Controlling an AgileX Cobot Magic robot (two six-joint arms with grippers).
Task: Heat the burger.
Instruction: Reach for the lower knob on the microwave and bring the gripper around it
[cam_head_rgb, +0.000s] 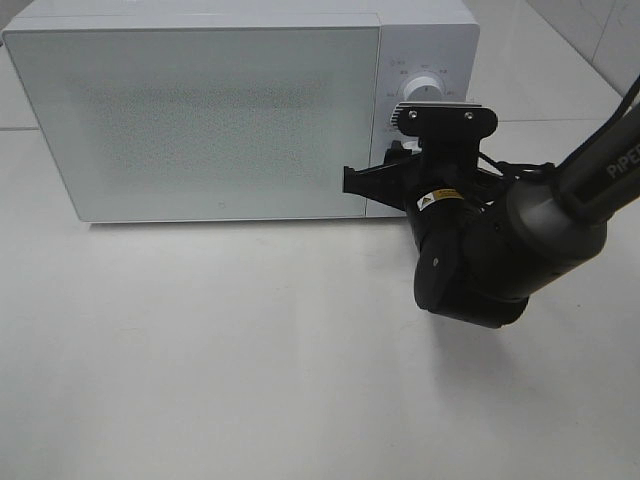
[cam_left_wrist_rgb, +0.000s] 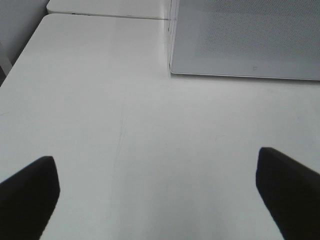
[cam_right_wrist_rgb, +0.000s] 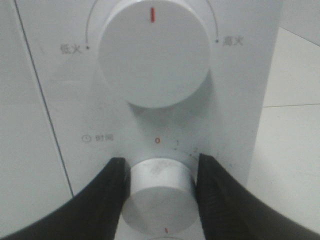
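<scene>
Microwave (cam_head_rgb: 200, 110) stands at the back of the table (cam_head_rgb: 250, 350), its frosted door (cam_head_rgb: 190, 115) closed, so I cannot tell where the burger is. My right gripper (cam_right_wrist_rgb: 161, 167) is partly closed on the lower knob (cam_right_wrist_rgb: 159, 195), one finger against each side. From above, that arm's bulk covers the lower control panel. The upper knob (cam_right_wrist_rgb: 154, 52) sits just above, untouched, red mark pointing up. My left gripper (cam_left_wrist_rgb: 156, 162) hangs wide open over the table, holding nothing, near the microwave's front corner.
</scene>
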